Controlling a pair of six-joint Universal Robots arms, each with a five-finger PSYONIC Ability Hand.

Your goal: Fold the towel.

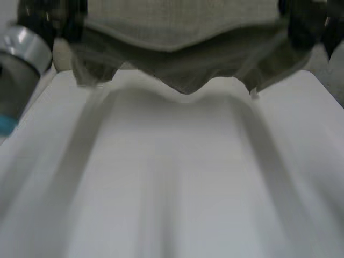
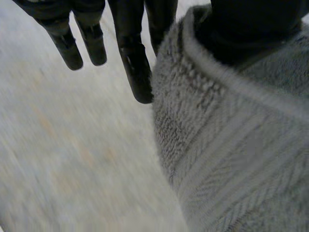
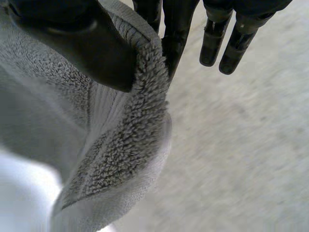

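Note:
The grey towel (image 1: 177, 32) hangs stretched in the air above the white table (image 1: 172, 183), close under the head camera, its lower edge sagging in scallops. My left hand (image 2: 135, 58) pinches the towel (image 2: 231, 145) at one upper corner between its thumb and a finger. My right hand (image 3: 96, 43) pinches the towel (image 3: 120, 145) at the other upper corner the same way, thumb pressed on the cloth's hem. The remaining fingers (image 3: 227, 38) of each hand point roughly level beside the cloth.
My left arm (image 1: 21, 54) with its grey joint and blue cap stands at the table's left side. The table's far edge (image 1: 312, 75) runs just under the hanging towel.

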